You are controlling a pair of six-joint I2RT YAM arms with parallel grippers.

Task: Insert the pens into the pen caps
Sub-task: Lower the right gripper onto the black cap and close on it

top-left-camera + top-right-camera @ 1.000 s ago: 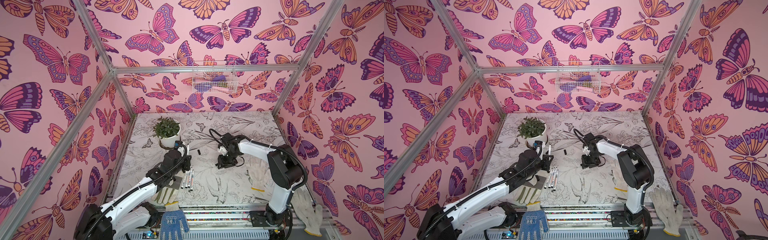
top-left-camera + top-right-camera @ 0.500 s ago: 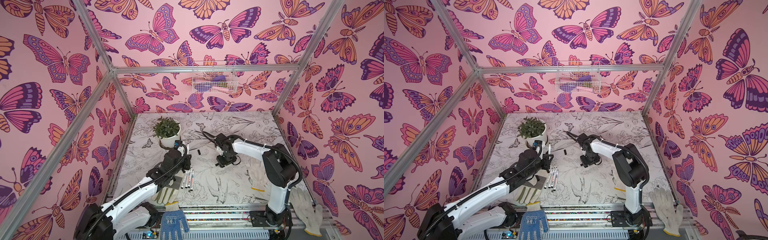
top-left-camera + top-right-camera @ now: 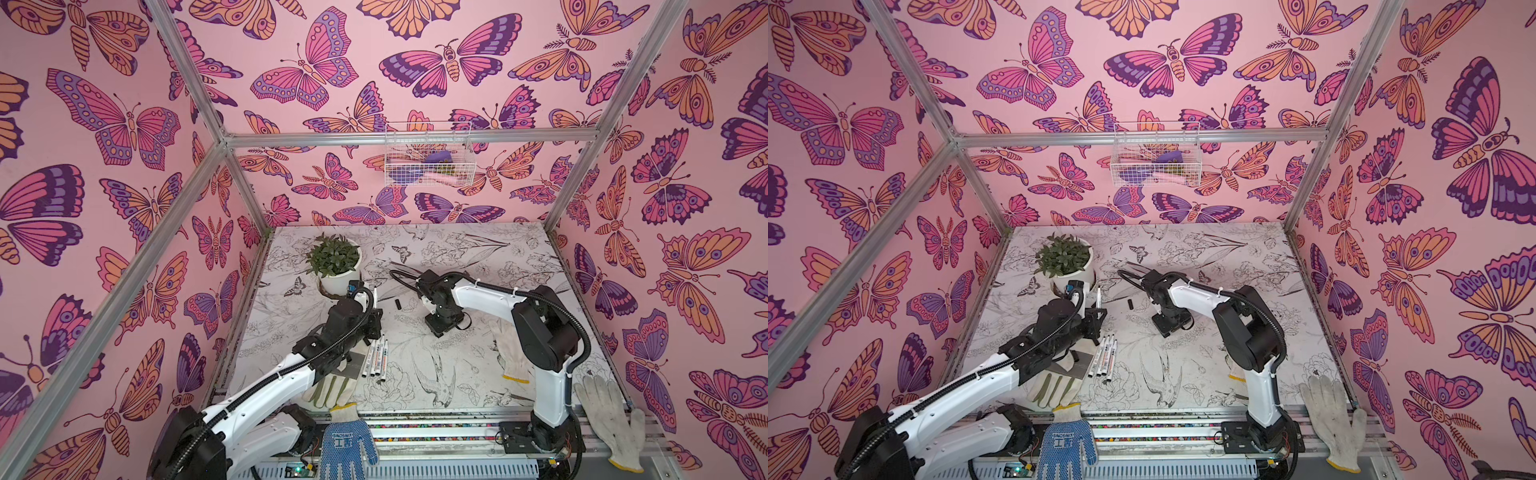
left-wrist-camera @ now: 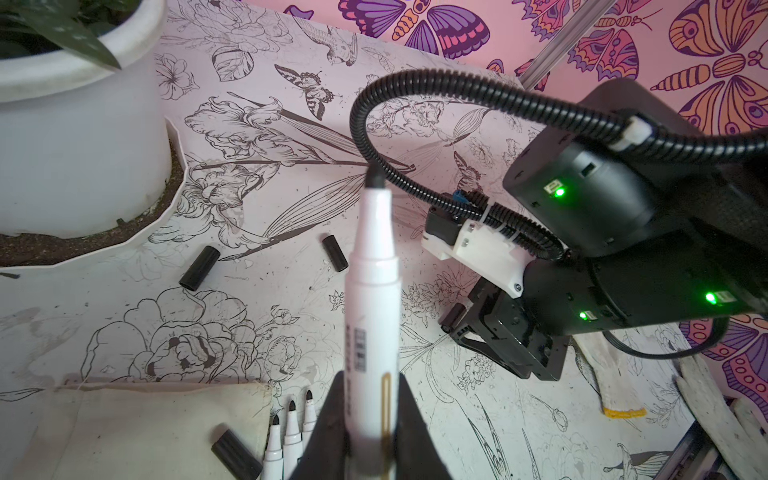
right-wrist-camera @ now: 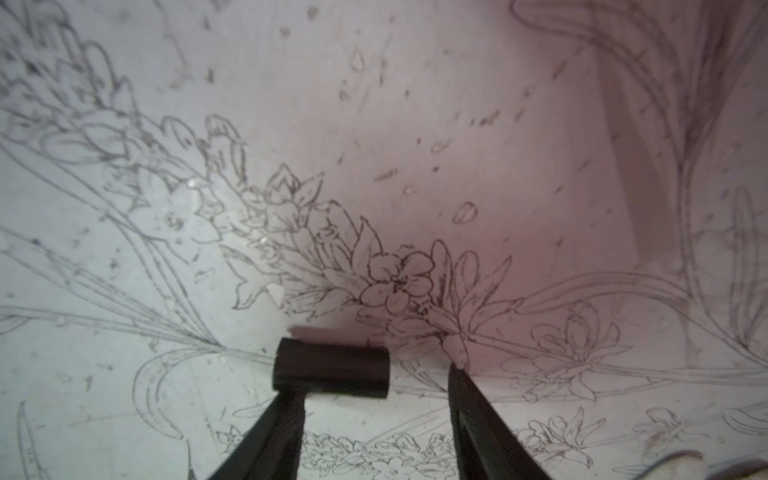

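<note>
**Cap pick-up pending: right jaws wide, pen held ready on the left**

The left gripper [image 4: 370,415] is clenched on one pen [image 4: 374,270], gripped low on the barrel. Its dark tip is bare and points away from the wrist.

The right gripper [image 5: 376,388] is down at the table [image 3: 478,257] with its jaws spread and nothing grasped. One cap [image 5: 332,370] lies on its side between the fingers [image 5: 270,432], against one of them and clear of the other.

Assessment: the cap's length appears to run from jaw to jaw, so closing now would likely pinch it end to end and block its mouth. A better grip turns the wrist and centres the cap. The pads then clamp its round wall and the open end stays free to face the pen tip.

The spare pens [image 3: 376,357] lie in a row on the table beside the left arm. The loose caps [image 4: 198,268] are scattered on the table between the pot and the right arm.

Containers:
- The wire basket [image 3: 428,156] on the back wall holds purple and pink items that I cannot identify.
- The white pot [image 3: 338,284] holds a green plant [image 3: 332,257].
- Neither shows a pen or a cap.
</note>
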